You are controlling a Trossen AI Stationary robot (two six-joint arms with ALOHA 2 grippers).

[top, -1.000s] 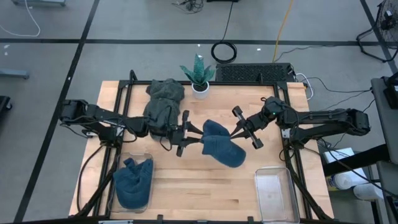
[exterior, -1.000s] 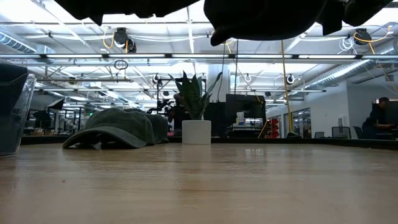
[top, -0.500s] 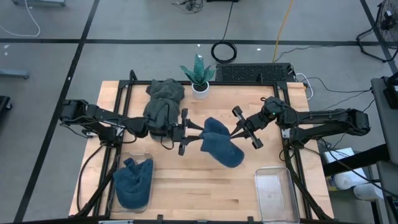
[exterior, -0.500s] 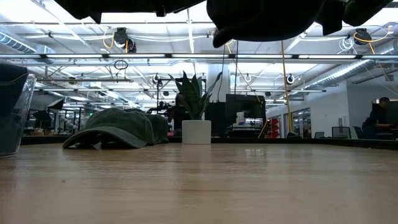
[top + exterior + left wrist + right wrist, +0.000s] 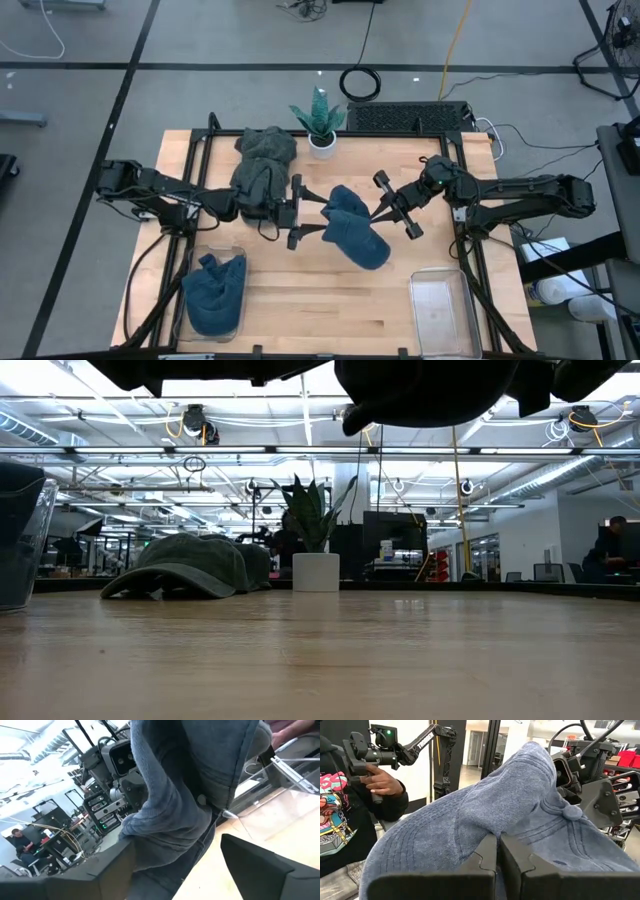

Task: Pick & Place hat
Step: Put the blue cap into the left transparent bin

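Observation:
A blue denim cap (image 5: 352, 232) hangs in the air over the table's middle, a dark shape at the top of the low view (image 5: 420, 390). My right gripper (image 5: 378, 212) is shut on it from the right. My left gripper (image 5: 322, 218) is open at the cap's left side. In the left wrist view (image 5: 177, 865) its two fingers stand on either side of the cap's cloth (image 5: 170, 815); whether they touch it, I cannot tell. A pile of green hats (image 5: 262, 168) rests on the table's far left part. My right gripper (image 5: 498, 851) pinches a fold of the cap's crown cloth (image 5: 492, 827) between its two shut fingers, near the top button (image 5: 572, 813). The fingers come about level from the table's right. The cap is lifted clear of the table, its brim (image 5: 405, 860) drooping away from the fingers.
A clear bin with a blue hat in it (image 5: 214, 292) stands at the near left corner, and an empty clear bin (image 5: 440, 312) at the near right. A potted plant (image 5: 320, 122) stands at the far edge. A person holding a controller (image 5: 375, 775) shows beyond the table.
The cap has edged slightly toward the table's left, a little farther between my left gripper's open fingers. My left gripper has opened wider; my right gripper has stayed shut.

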